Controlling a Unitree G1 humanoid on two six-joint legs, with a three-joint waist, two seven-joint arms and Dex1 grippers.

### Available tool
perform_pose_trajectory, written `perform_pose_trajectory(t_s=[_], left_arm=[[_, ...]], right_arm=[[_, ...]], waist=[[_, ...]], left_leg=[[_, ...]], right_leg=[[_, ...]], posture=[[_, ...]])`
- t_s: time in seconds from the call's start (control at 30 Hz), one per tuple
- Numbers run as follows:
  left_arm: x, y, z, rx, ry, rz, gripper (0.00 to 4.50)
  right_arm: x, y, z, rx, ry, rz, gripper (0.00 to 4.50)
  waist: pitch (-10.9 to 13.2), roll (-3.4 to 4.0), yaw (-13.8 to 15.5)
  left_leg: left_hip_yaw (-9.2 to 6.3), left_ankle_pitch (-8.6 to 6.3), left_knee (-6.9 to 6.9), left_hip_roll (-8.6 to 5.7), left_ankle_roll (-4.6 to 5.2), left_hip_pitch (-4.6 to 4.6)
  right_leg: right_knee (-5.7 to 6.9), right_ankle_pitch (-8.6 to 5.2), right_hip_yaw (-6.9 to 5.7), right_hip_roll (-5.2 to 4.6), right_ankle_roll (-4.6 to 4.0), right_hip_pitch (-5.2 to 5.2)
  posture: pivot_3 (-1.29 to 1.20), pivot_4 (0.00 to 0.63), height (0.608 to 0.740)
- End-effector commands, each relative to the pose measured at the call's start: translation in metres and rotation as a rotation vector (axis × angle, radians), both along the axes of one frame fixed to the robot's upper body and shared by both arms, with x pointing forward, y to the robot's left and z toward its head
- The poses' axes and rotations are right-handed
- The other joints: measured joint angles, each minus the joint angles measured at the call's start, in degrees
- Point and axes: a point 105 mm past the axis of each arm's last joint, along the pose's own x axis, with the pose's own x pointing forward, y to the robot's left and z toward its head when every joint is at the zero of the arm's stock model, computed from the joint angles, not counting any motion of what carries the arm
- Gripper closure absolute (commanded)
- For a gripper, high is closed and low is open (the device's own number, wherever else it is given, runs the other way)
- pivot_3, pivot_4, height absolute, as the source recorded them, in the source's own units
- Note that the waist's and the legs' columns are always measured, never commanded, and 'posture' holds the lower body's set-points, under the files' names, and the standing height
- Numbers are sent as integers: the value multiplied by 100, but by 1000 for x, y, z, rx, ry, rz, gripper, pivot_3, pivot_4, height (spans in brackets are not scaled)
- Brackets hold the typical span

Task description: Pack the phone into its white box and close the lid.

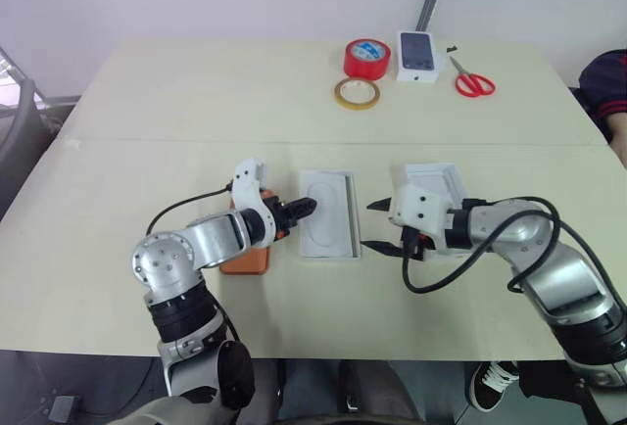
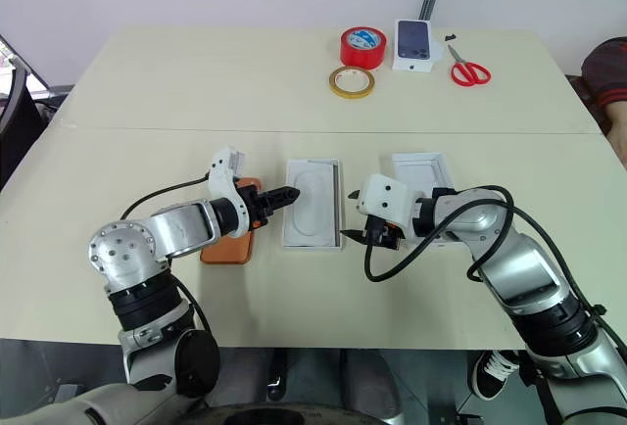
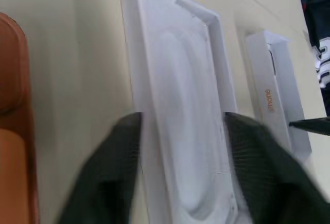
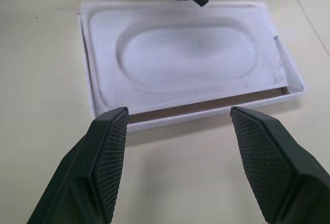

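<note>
The white box [image 1: 354, 212] lies mid-table with a white insert with an oval recess [image 1: 326, 219] resting in it; a strip of its brownish floor [image 4: 206, 106] shows along one edge. The orange phone [image 1: 245, 257] lies flat just left of the box, partly under my left arm. To the right of the box sits the lid [image 1: 431, 167], partly behind my right gripper. My left gripper [image 1: 302, 209] is open at the box's left side, its fingers [image 3: 118, 172] spread. My right gripper [image 1: 380, 225] is open at the box's right side, holding nothing.
At the far edge of the table sit a red tape roll [image 1: 366, 58], a yellowish tape ring [image 1: 357, 93], a small white box printed with a dark phone [image 1: 417, 56] and red scissors [image 1: 473, 82]. A person's sleeve [image 1: 605, 92] shows at the right edge.
</note>
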Motion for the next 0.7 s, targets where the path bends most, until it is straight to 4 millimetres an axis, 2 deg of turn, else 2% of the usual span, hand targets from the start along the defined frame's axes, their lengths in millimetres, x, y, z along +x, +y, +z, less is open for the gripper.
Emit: perform_pose_trajectory(t_s=[0.03,0.07,0.1,0.2,0.23,0.37,0.5,0.57,0.7], left_arm=[[-1,8,27,-33,-112,-15,703],[1,15,31,-29,-129,-2,703],[3,21,35,-25,-142,11,703],[7,60,49,118,-264,88,703],[7,67,51,165,-292,89,703],[-4,77,53,313,-439,-7,703],[-36,76,34,524,-606,-275,703],[-46,77,26,573,-644,-362,703],[-65,79,16,558,-673,-459,703]], right_arm=[[5,6,16,39,-47,8,1731],[5,8,16,44,-42,11,2017],[6,9,16,45,-43,13,2511],[21,24,17,53,-90,-22,4172],[25,26,17,51,-103,-32,4459],[49,39,20,88,-117,-142,4459],[63,63,9,45,-110,-167,4459],[67,68,4,33,-106,-178,4459],[74,74,-7,-15,-101,-201,4459]], waist=[[0,0,-4],[0,0,-4],[0,1,-5],[0,1,-54],[0,1,-73],[2,3,-42],[3,7,-38],[3,7,4],[4,8,-21]], left_leg=[[0,0,0,0,0,0],[0,0,0,1,0,0],[0,0,0,1,0,0],[0,1,-2,3,-2,2],[1,3,-5,5,-5,2],[6,7,-18,3,-12,5],[11,7,-24,-1,-12,4],[12,8,-40,-3,-13,4],[15,7,-62,-6,-11,4]], right_leg=[[0,0,0,0,0,0],[0,0,0,1,0,0],[0,0,0,1,0,-1],[1,0,1,5,0,-3],[3,0,4,8,-1,-7],[0,-1,8,5,-3,-12],[-3,-1,12,-4,-7,-17],[-6,-3,11,-8,-13,-22],[-9,-1,12,-19,-20,-31]], posture=[[0,150,736],[0,150,736],[0,150,736],[0,150,736],[0,150,736],[0,150,736],[0,150,736],[0,150,736],[0,150,736]])
